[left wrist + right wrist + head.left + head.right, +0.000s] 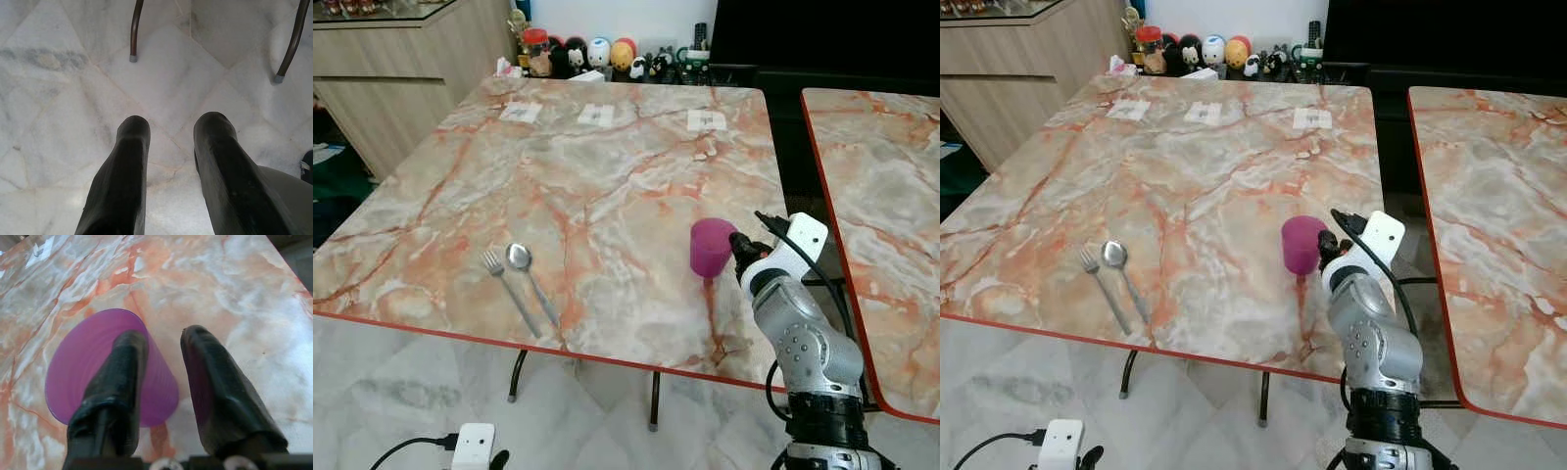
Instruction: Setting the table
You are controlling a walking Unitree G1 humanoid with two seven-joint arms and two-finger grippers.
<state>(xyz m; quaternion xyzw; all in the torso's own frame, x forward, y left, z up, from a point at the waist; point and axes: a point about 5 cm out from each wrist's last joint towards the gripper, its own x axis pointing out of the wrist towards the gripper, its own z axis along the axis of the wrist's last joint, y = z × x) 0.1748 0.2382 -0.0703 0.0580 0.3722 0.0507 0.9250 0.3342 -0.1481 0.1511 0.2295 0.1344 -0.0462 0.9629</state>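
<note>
- Right gripper (164,396) is at the purple cup (710,247), which stands upright on the marble table (607,176) near its right edge, closer to the front right corner than the far one.
- Fingers are parted, not pinching: the wrist view has one finger (115,382) laid across the cup's wall and the other (220,382) off to its side over bare marble (so the cup is not centred between them, and I can't say whether the near finger actually touches).
- The key relation: the cup sits at the right gripper's fingers, off-centre toward the left one, its axis upright, wide rim up.
- Fork (505,291) and spoon (530,281) lie side by side near the front edge, left of centre, handles pointing at the front edge and well apart from the cup.
- Left gripper (168,171) hangs low over the floor tiles, fingers apart, holding nothing; the right arm is plainly the nearer one.
- My read: any grasp needs the gripper shifted sideways first to straddle the cup.
</note>
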